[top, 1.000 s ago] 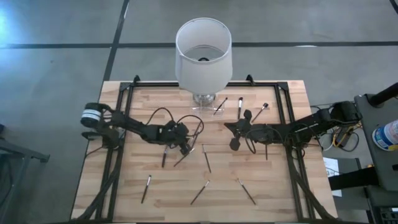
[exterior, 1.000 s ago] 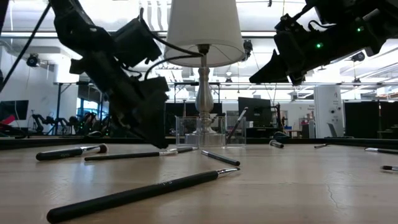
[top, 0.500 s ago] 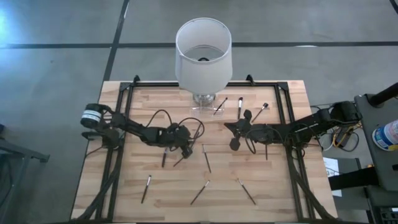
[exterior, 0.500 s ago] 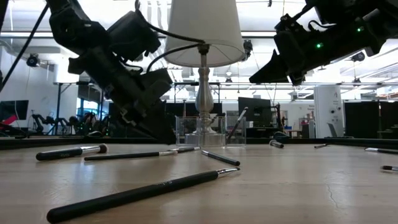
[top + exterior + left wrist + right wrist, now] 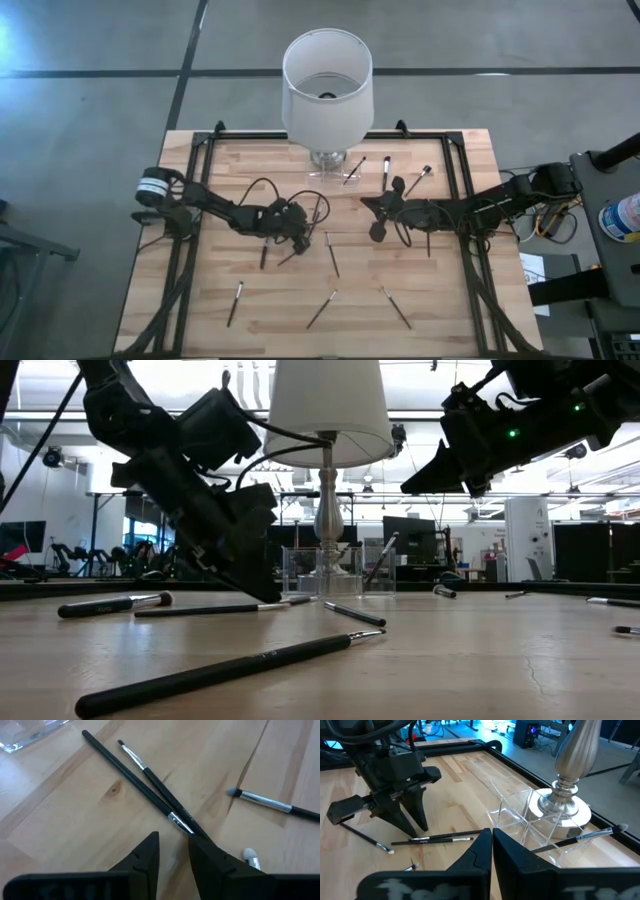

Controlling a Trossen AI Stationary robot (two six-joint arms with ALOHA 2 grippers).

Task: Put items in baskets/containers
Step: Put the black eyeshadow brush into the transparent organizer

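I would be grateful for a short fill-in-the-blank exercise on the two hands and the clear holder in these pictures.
1. The left hand is down at the table, over two crossed brushes, with its fingers ___.
2. The right hand hangs above the table with its fingers ___.
3. The clear holder stands at the foot of the ___.

Missing words: open; shut; lamp

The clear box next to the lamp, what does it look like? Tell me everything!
The clear box is see-through, like plastic, with thin walls splitting it into compartments. It stands upright at the table's far edge, right beside the lamp's silver base. One brush leans in it, its fluffy tip poking out over the rim. The other compartments look empty.
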